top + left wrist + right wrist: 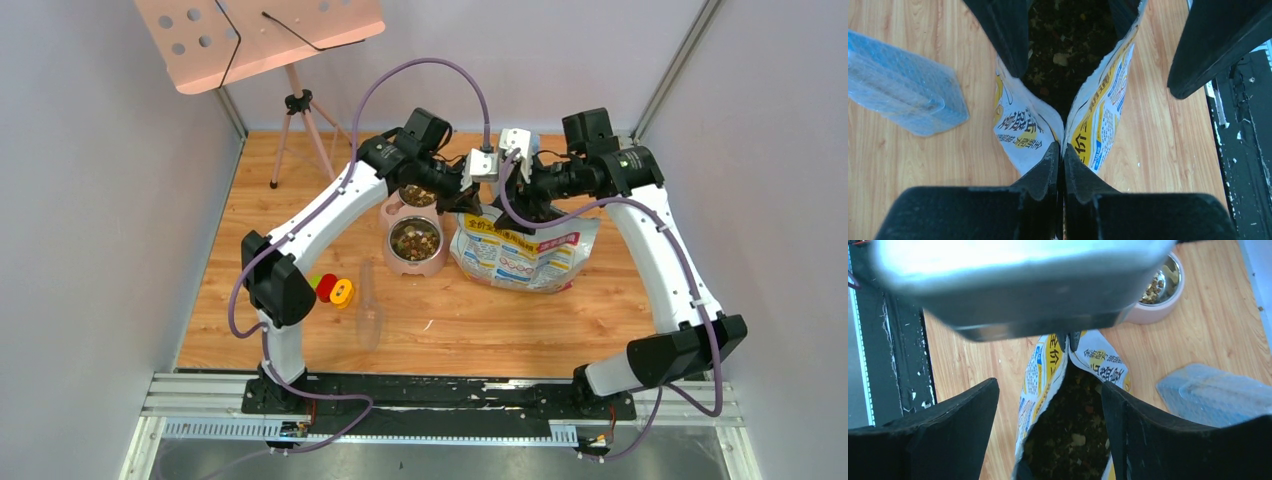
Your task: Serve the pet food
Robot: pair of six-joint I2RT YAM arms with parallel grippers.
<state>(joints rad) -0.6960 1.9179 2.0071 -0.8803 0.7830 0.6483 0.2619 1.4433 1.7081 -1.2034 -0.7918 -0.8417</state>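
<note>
The white-yellow printed bag point(525, 252) lies on the wooden table, its mouth held open. My left gripper point(1064, 152) is shut on the near rim of the bag point(1023, 130), pinching the two walls together. Pet food point(1068, 50), brown and tan kibble, fills the inside of the bag. My right gripper point(1049, 385) is open above the mouth, its fingers point(953, 430) standing either side of the bag point(1040, 370) without gripping it. More pet food point(414, 238) lies in the pink double bowl point(392, 212). From above, the left gripper point(472, 200) and right gripper point(522, 203) meet at the bag's top.
A clear plastic scoop point(368, 312) lies on the table in front of the bowl, and another clear plastic object behind the bag shows bluish in the left wrist view point(903, 95). A red-and-yellow toy point(331, 290) sits by the left arm. A pink music stand point(255, 35) stands at the back left. Grey walls enclose the table.
</note>
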